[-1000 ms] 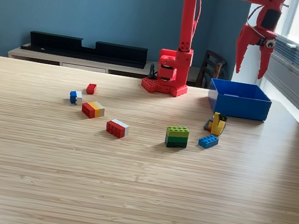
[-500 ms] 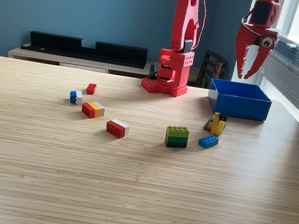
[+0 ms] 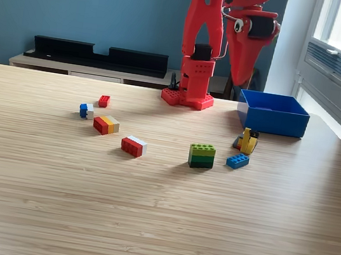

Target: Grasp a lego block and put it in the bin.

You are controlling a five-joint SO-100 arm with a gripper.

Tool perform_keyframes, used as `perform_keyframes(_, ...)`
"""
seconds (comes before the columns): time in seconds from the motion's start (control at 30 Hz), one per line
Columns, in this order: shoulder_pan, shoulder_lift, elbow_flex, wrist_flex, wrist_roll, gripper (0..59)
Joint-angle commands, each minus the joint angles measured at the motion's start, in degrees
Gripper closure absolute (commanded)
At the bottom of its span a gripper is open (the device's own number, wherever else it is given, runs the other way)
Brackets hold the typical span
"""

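Bin (image 3: 272, 114) at table's far right; yellow block (image 3: 248, 141), blue block (image 3: 237, 160) before it; fingers (image 3: 240, 70) clenched, empty.

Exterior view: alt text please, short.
A red robot arm's hand hangs above a wooden table, beside an open blue plastic bin. Scattered on the table are small lego blocks, including a green stacked block and a flat blue block.

Lego blocks and stacks: seven on the table, all below the claw (image 3: 236, 80).
- small red or blue blocks: two
- multi-coloured pieces: five

Blue bin (image 3: 273, 113): one, lower right of claw.
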Motion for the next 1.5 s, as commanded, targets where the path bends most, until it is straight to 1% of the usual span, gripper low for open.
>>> perform_keyframes(0.03, 4.48, 3.52, -4.48, -2.2, -0.44, 58.5)
perform_keyframes(0.5, 6.42, 3.43, -2.99, -4.66, -0.35, 58.5)
perform_keyframes(0.67, 7.21, 3.43, -2.29, -7.03, 0.79, 58.5)
perform_keyframes(1.2, 9.93, 3.43, -0.79, -10.02, 2.9, 58.5)
perform_keyframes(1.37, 12.83, 3.43, -0.7, -12.04, 4.39, 58.5)
perform_keyframes(1.5, 16.44, 3.43, -0.7, -13.01, 6.94, 58.5)
